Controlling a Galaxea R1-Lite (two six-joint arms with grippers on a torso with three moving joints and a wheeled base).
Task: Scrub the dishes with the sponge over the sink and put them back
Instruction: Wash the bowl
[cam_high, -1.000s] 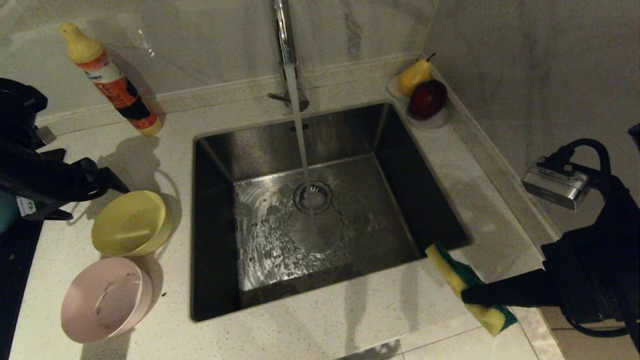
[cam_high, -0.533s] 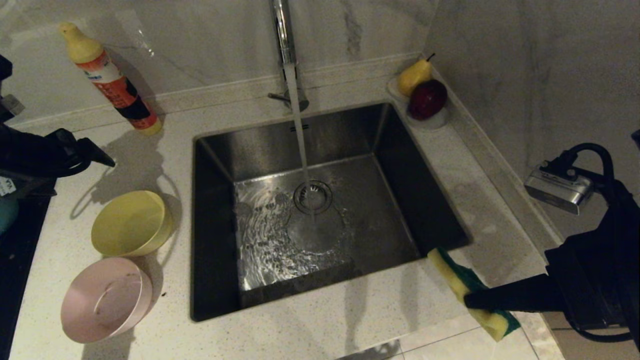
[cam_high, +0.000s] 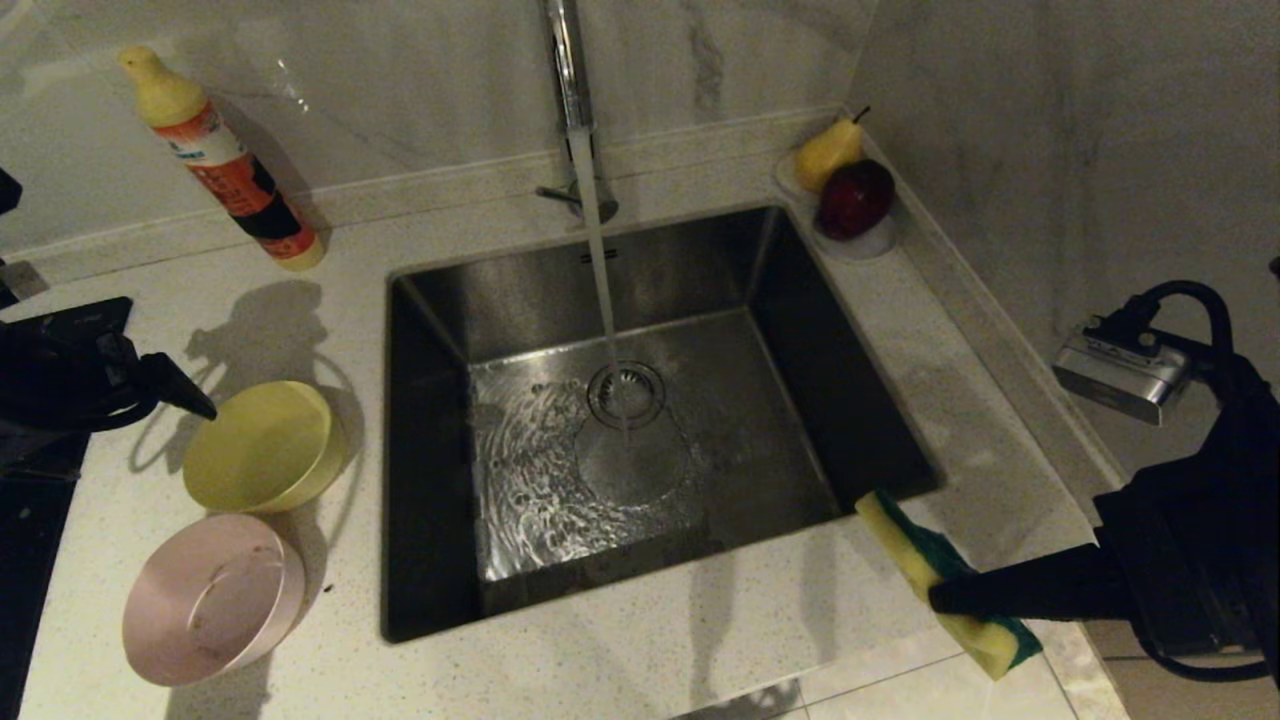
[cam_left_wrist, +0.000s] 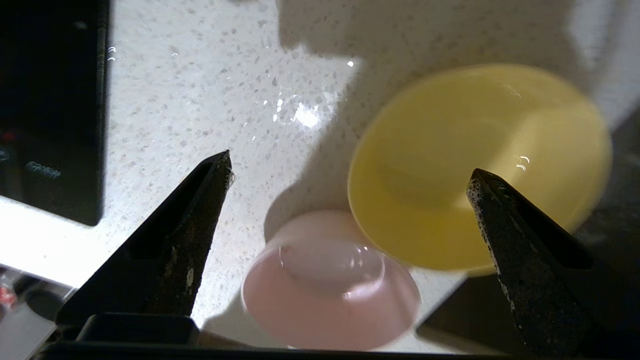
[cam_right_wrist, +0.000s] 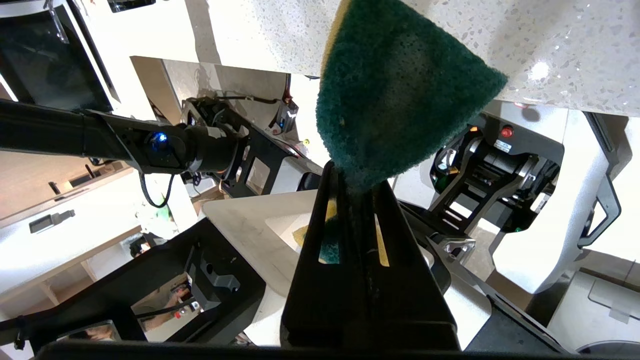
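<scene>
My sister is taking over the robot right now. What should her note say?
Left gripper: open, above the counter by the round yellow plastic bowl, holding nothing.
Right gripper: shut on the green-and-yellow sponge, at the near right corner of the square steel sink.
Round pale pink bowl: on the counter, nearer than the yellow one, brown smears inside.
Tap running.
Done: sponge in hand.
Left: pink bowl unwashed; no blue bowl in view.

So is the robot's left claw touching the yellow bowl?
Apart. In the left wrist view the left gripper is wide open above the yellow bowl, with neither finger on its rim.
</scene>
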